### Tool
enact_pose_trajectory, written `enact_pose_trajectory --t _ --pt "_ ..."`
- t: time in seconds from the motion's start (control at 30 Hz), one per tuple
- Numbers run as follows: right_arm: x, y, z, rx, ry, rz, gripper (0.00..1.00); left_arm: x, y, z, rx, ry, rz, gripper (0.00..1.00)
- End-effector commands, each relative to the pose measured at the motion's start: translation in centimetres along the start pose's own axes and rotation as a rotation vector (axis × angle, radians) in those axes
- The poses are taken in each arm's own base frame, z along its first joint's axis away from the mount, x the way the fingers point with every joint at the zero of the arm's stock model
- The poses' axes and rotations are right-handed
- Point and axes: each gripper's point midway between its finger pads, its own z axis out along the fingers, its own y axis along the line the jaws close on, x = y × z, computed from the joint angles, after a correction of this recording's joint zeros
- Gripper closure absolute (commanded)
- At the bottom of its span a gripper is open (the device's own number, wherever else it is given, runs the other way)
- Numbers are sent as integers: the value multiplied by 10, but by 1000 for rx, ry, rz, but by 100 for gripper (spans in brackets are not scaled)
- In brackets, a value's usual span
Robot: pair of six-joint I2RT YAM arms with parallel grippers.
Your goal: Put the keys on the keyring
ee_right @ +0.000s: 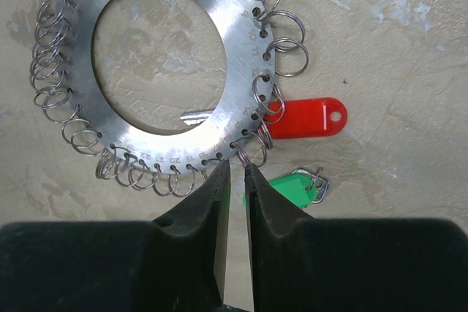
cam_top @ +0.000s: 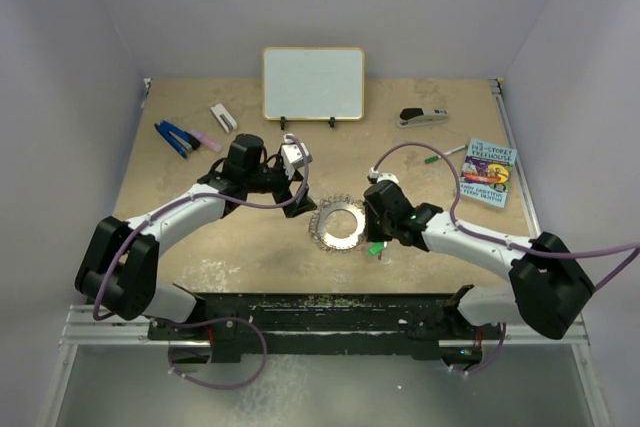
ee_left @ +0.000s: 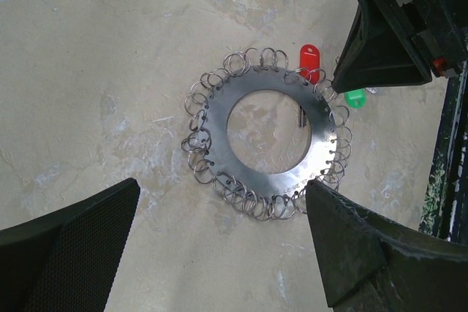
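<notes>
Nearest, the green key [ee_right: 287,188], plastic-headed, lies flat on the sandy table [cam_top: 250,247]. The right fingers [ee_right: 201,210] stand nearly together at a wire loop [ee_right: 241,153] fringing the flat steel ring [ee_right: 248,56] (pinched or not, I cannot tell). The red key [ee_right: 307,118] lies radially, head outward, blade under the ring. Farther left, the left fingers [ee_left: 73,246] hover spread wide.

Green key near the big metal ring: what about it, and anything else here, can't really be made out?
- green key: right wrist view, partly hidden behind the right gripper's finger.
- red key: same view, blade mostly under the keyring's plate.
- right gripper: whether its tips pinch anything is unclear.
- Top view: both keys too small for detail.
</notes>
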Motion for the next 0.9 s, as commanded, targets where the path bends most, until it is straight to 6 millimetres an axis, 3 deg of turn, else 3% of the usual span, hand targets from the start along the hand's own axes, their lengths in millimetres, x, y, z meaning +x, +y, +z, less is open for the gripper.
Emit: enact_pose_trajectory --t 0.0,0.87 --pt "-5 -2 3 23 -25 10 81 -20 -2 -1 18 -41 45 2" --pt "4 -3 17 41 14 3 82 -20 -5 -1 31 -39 45 2"
